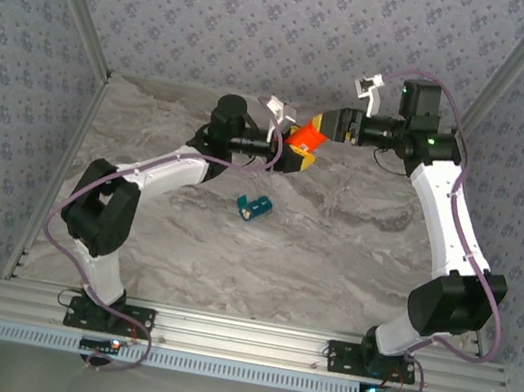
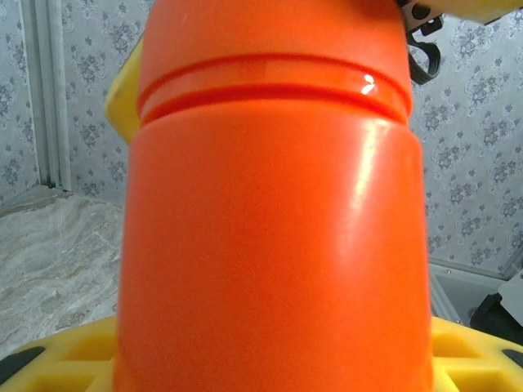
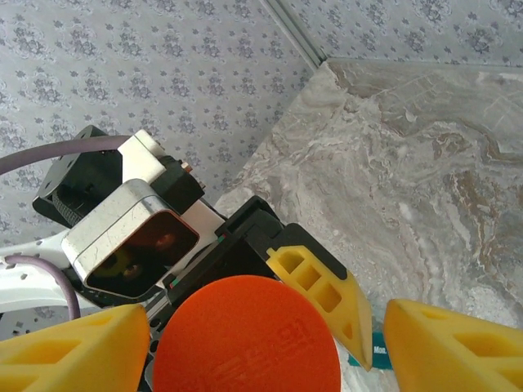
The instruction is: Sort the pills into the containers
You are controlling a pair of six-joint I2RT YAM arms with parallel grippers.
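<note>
My left gripper is shut on an orange bottle and holds it in the air over the back of the table. In the left wrist view the bottle stands between my yellow fingers. The right gripper is at the bottle's round orange cap, open, with one finger close beside the cap and the other finger a gap away. The teal pill box lies on the table below, and a sliver of it shows past the cap. A couple of pills are visible at the end of the box.
The marble table is walled by patterned panels at the back and sides. The left arm's wrist camera sits right behind the cap. A metal rail runs along the near edge.
</note>
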